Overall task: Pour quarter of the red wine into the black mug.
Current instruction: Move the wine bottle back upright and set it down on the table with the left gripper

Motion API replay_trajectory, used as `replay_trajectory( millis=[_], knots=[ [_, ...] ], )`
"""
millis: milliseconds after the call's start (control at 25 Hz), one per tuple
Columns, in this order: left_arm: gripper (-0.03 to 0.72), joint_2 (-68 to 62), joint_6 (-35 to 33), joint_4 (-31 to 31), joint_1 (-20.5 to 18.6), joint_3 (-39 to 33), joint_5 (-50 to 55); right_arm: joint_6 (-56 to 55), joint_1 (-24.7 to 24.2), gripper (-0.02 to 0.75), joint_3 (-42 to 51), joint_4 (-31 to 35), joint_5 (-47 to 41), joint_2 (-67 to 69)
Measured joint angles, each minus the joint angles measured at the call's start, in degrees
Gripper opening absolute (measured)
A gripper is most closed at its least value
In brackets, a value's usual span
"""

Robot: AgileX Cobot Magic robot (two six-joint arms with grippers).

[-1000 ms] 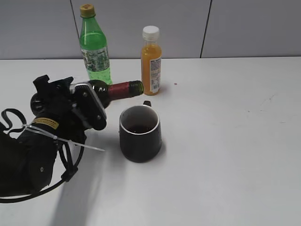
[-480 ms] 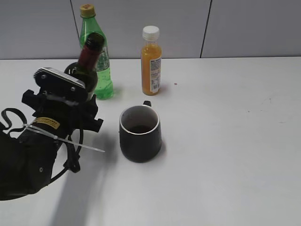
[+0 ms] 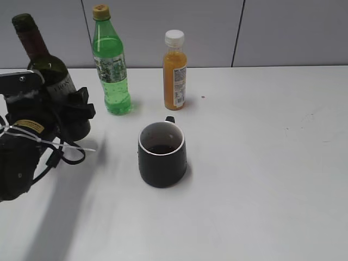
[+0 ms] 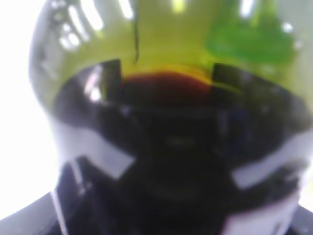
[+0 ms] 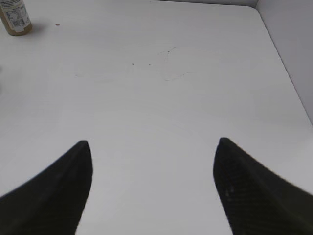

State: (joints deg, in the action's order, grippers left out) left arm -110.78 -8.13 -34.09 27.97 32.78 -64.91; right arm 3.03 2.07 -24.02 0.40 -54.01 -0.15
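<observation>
Left gripper (image 3: pixel 54 117) clamps the red wine (image 3: pixel 51 81) at the far-left of the table (image 3: pixel 261 163), its long axis near upright, neck leaning slightly left. The black mug (image 3: pixel 162 154) stands to its right, apart, dark liquid inside. Right gripper (image 5: pixel 151 186) hangs spread wide and empty over bare table.

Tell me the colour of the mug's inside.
Black, with dark liquid at the bottom of the black mug; exterior view shows it best.

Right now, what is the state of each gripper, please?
Left gripper: closed on the wine bottle, held nearly upright, left of the black mug.
Right gripper: open, holding nothing, above the table.
</observation>
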Motion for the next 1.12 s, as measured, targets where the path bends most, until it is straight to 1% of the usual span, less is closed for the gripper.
replay_trajectory(
  millis=[40,160,280,320,440,520,640,720,1120],
  knots=[
    [0.545,0.00,1.12,2.37,-1.52,0.00,0.00,0.00,0.00,0.587,0.00,0.00,0.00,0.00],
    [0.545,0.00,3.27,12.84,-7.70,-0.54,-0.10,0.00,0.00,0.587,0.00,0.00,0.00,0.00],
    [0.545,-0.76,6.40,27.73,-13.89,-1.24,-0.10,0.00,0.00,0.587,0.00,0.00,0.00,0.00],
    [0.545,-1.20,7.02,31.82,-15.90,-1.34,-0.10,0.00,0.00,0.587,0.00,0.00,0.00,0.00],
    [0.545,-2.79,7.52,43.33,-20.41,-1.54,0.04,0.00,0.00,0.587,0.00,0.00,0.00,0.00],
    [0.545,-3.62,7.64,48.49,-22.41,-1.54,0.07,0.00,0.00,0.587,0.00,0.00,0.00,0.00],
    [0.545,-4.93,7.71,52.85,-23.42,-1.54,-0.03,0.00,0.00,0.587,0.00,0.00,0.00,0.00],
    [0.545,-5.61,7.77,54.38,-23.53,-1.48,-0.65,0.00,0.00,0.587,0.00,0.00,0.00,0.00],
    [0.545,-6.31,7.82,55.10,-23.53,-1.48,-2.09,0.00,0.00,0.587,0.00,0.00,0.00,0.00]
  ],
)
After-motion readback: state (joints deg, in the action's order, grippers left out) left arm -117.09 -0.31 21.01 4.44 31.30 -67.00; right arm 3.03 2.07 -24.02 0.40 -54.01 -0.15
